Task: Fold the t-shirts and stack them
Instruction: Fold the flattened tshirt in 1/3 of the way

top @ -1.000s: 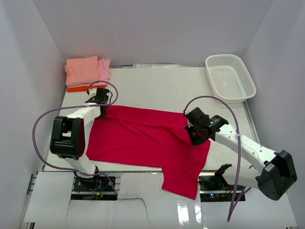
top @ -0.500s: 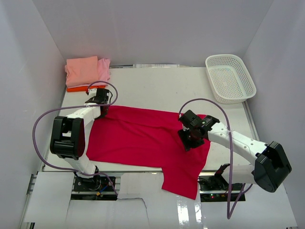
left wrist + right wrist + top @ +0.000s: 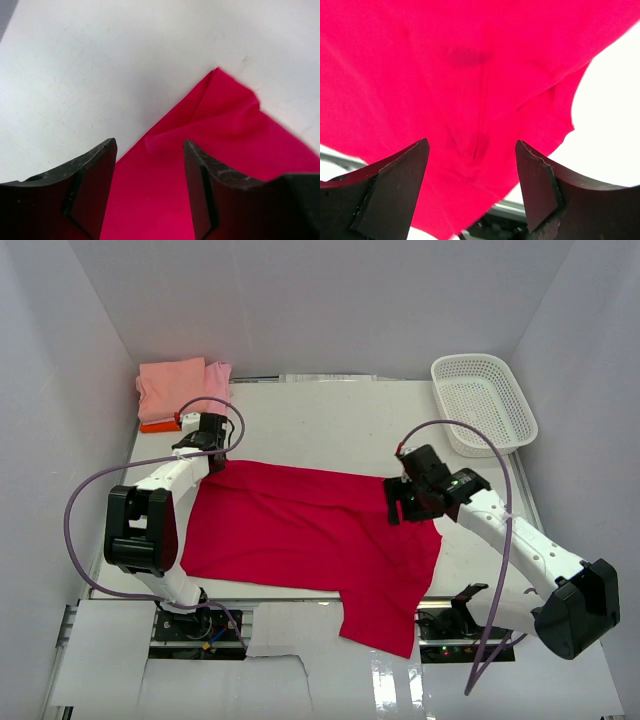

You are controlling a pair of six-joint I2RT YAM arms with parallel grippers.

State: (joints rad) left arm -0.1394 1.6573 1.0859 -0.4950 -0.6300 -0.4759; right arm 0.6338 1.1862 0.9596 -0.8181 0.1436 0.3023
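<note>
The crimson t-shirt (image 3: 300,530) lies spread flat on the counter (image 3: 330,430), with one flap running out from its near-right part toward the arm bases. The left hand (image 3: 208,445) is at the shirt's far-left corner. The right hand (image 3: 405,502) is over its far-right part.

Only the left wrist view shows that corner (image 3: 220,95) closely: a pointed tip with a soft crease running back from it. There the left hand (image 3: 149,150) is spread wide, with nothing pinched. The right wrist view shows the right hand (image 3: 471,147) also spread, and a shallow pucker (image 3: 477,145) in the cloth under it.

Only the overhead view takes in the rest. Beyond the shirt's far-left corner sit a folded salmon-pink shirt (image 3: 172,385), a light pink shirt (image 3: 218,383) and an orange shirt (image 3: 160,426). A white lattice basket (image 3: 483,402) sits off its far-right corner.
</note>
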